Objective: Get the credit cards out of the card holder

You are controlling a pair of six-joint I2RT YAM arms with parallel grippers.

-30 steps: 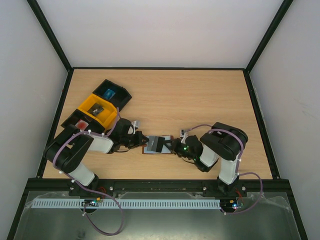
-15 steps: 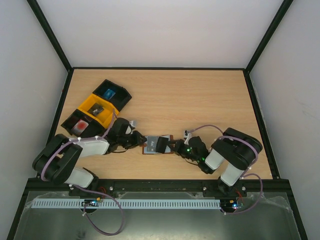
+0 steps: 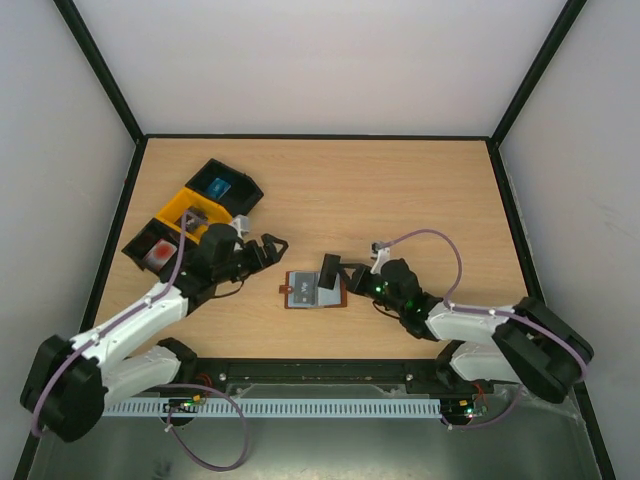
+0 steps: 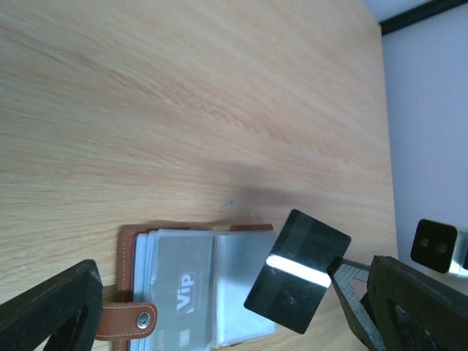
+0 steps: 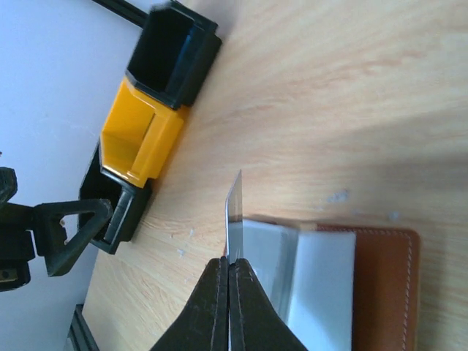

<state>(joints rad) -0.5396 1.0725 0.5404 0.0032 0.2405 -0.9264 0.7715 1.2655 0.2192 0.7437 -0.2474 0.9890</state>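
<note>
Brown leather edges the holder (image 3: 313,290), which lies open and flat on the tabletop (image 3: 400,200) between the two arms, toward the near edge. The right claw (image 3: 343,277) is pressed together on the grey card (image 3: 328,268), pinching it by one edge and holding it on end over the holder's right half. The left claw (image 3: 268,248) is spread wide and empty, just left of the holder and not touching it.

The step in hand looks like the drawing-out of this card. It seems to be free of its pocket, but in the right wrist view the fingers hide its lower edge, so I cannot tell whether a corner touches the sleeves. The next move likely calls for lifting the card clear, carrying it aside and laying it down. Neither claw pins the holder, so any drag from the card could pull it along.

The card is thin, dark and glossy, with a bright bar of glare across its face in the left wrist view; seen edge-on it is a mere sliver. The holder shows grey-blue clear sleeves, one printed "Vip", and a small snap tab at one side. A red item (image 3: 158,252) lies in the black bin (image 3: 138,243) by the left arm; it is too small to say whether it is a card.
</note>
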